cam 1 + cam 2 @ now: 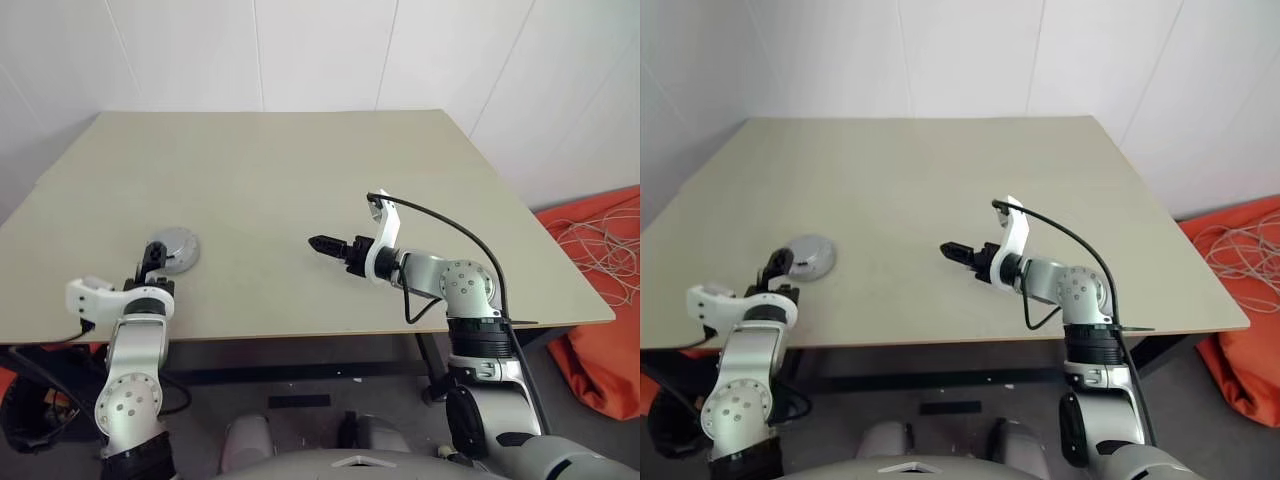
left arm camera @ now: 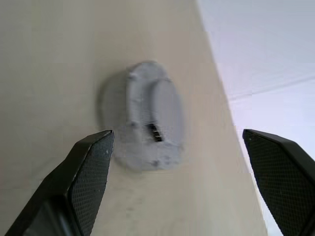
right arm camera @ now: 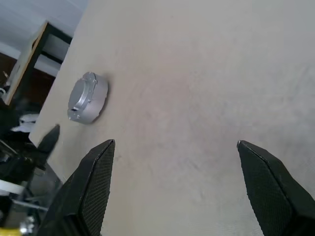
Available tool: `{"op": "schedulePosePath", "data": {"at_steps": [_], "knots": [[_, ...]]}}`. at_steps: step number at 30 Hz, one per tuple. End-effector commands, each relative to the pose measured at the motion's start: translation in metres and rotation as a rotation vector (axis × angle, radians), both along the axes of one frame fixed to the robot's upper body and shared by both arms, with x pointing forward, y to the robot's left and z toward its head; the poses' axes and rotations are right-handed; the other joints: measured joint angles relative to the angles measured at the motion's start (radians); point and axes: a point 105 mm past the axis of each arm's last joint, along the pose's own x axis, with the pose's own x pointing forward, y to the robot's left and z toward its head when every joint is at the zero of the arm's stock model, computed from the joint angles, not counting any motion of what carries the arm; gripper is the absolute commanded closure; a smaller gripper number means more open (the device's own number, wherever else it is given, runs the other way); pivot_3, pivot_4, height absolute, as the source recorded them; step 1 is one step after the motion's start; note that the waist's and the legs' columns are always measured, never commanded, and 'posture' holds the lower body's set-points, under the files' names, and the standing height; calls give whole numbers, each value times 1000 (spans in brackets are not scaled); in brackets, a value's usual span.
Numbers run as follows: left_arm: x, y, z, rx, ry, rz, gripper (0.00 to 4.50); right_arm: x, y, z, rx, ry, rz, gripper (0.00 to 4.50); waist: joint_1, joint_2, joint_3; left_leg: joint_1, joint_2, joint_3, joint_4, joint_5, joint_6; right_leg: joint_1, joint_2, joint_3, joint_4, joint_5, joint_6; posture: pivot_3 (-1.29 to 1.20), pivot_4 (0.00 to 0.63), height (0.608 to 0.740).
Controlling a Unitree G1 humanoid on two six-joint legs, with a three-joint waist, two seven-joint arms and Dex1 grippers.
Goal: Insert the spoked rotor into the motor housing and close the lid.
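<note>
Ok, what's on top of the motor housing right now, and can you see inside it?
The lid sits closed on the motor housing, which rests on the table. The lid covers the interior, so the rotor and windings can't be seen.

The motor housing (image 3: 87,98), closed under the lid (image 1: 178,246), looks like cast metal, silver-grey with a dull satin sheen. The table (image 1: 300,180) has a matt, pale beige top, smooth like laminate. Each gripper's fingers (image 2: 91,172) are black with a finely cross-hatched, grippy pad face. At about three o'clock, off the table, orange cloth (image 1: 600,300) lies crumpled, with thin pale cord (image 1: 600,245) on it.
</note>
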Motion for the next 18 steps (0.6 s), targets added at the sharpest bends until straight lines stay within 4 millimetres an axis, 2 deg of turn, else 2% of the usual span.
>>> {"op": "schedulePosePath", "data": {"at_steps": [1,3,6,11,18], "knots": [[9,-14,25,216,-107,-105,38,-2,4,12,-77,-187,40,0,0,0,0,0,0,0,0,0,0,0,0,0,0,0,0,0,0,740],[13,-22,26,374,-119,-163,38,-3,0,9,-135,-264,35,0,0,0,0,-1,0,0,0,0,0,-1,0,0,0,0,0,0,0,740],[13,-32,15,599,-101,-237,38,-3,-9,3,-276,-413,23,0,-1,0,-1,-2,0,0,0,0,1,-1,0,-1,0,0,0,0,0,740],[10,-46,0,789,-100,-306,38,1,-26,2,-381,-571,-44,0,-4,1,-1,-2,0,0,0,-1,2,-1,-2,0,-1,0,0,0,0,740],[3,-57,-8,1100,-121,-301,38,-1,-47,1,-422,-739,-160,0,-7,1,-1,0,0,0,0,-3,6,0,-3,0,0,0,-1,0,0,740]]}}
